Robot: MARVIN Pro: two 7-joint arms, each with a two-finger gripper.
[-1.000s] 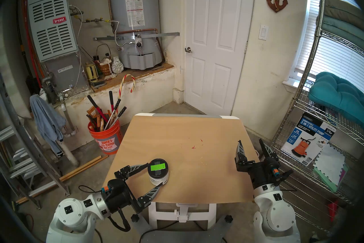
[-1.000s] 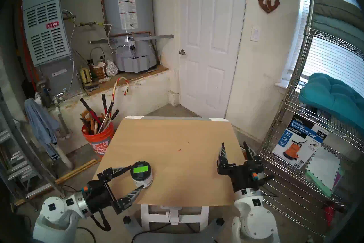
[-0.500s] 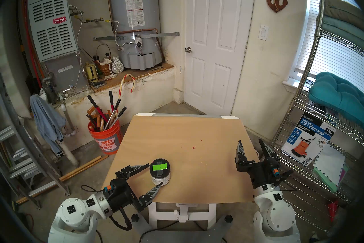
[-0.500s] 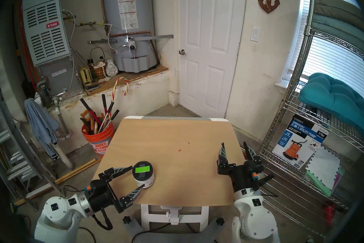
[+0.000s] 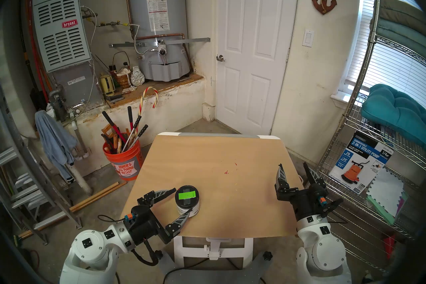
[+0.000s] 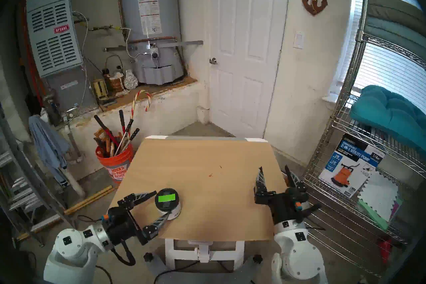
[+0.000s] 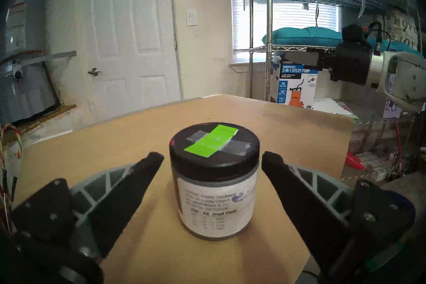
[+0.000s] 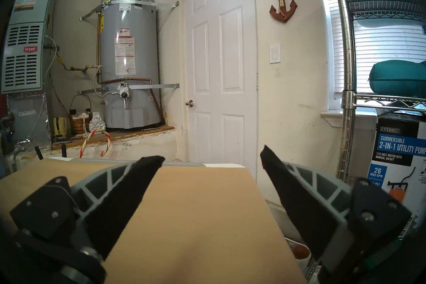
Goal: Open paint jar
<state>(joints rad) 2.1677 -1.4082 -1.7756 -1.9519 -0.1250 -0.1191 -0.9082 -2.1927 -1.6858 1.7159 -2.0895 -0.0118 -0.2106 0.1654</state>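
Left gripper (image 7: 212, 158) spread wide, fingers flanking but clear of small white-labelled paint jar (image 7: 215, 186) with black lid on tan table (image 5: 230, 184); right gripper (image 5: 292, 167) spread, empty.

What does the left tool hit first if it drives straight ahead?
The paint jar: it stands upright, centred between the open left tool, whose fingers flank it without touching. It would likely meet the palm.

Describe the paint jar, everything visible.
The paint jar is a small squat cylinder, upright on the tan tabletop near its front left edge. Its black round lid, still on, carries crossed grey tape and a bright green rectangle. A white printed label wraps the body. The open left claw flanks it; no finger visibly touches it in the wrist view.
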